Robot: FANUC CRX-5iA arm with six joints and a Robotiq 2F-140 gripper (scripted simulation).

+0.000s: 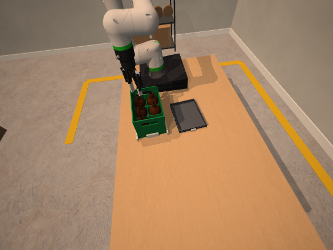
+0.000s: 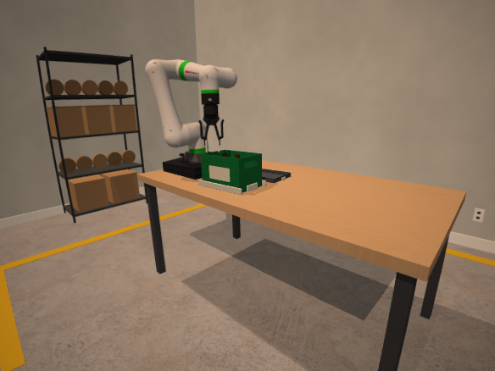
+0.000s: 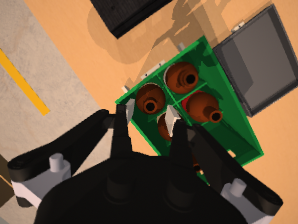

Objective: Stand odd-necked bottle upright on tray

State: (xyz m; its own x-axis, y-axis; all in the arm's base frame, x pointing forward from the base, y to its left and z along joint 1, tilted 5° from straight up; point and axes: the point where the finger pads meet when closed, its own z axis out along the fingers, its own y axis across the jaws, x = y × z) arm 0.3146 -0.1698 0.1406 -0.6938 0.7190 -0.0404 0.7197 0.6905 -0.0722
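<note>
Top view puts all five bottles in the green crate (image 1: 159, 129) (image 2: 250, 178) (image 3: 237, 132), so the transfer to the tray (image 1: 189, 115) (image 2: 275, 174) (image 3: 260, 62) is not yet done. The tray lies flat on the desk (image 1: 199, 171) (image 2: 339, 203) (image 3: 65, 50) beside the crate, apart from it, with no bottle on it. The crate looks level. Choosing the odd neck, lifting that bottle out, standing it on the tray and letting go all remain, as far as I can judge.

The gripper (image 1: 136, 91) (image 2: 213, 148) (image 3: 150, 109) is released: its fingers stand partly spread, with nothing grasped. It hangs above the crate's corner near the robot's base, on the side away from the tray. Nearest is the corner bottle (image 1: 139, 101) (image 3: 150, 97), whose mouth shows between the fingertips in the wrist view, a little ahead of them; the fingers appear to be above it. The next bottle along that side (image 1: 141, 111) (image 3: 164, 126) is partly covered by one fingertip. Across the divider, on the tray side, are two more, one closer to the base (image 1: 152, 100) (image 3: 180, 75) and one beyond it (image 1: 154, 109) (image 3: 201, 106). The fifth bottle (image 1: 140, 117) (image 3: 196, 167) is mostly hidden. Which neck differs I cannot tell.
</note>
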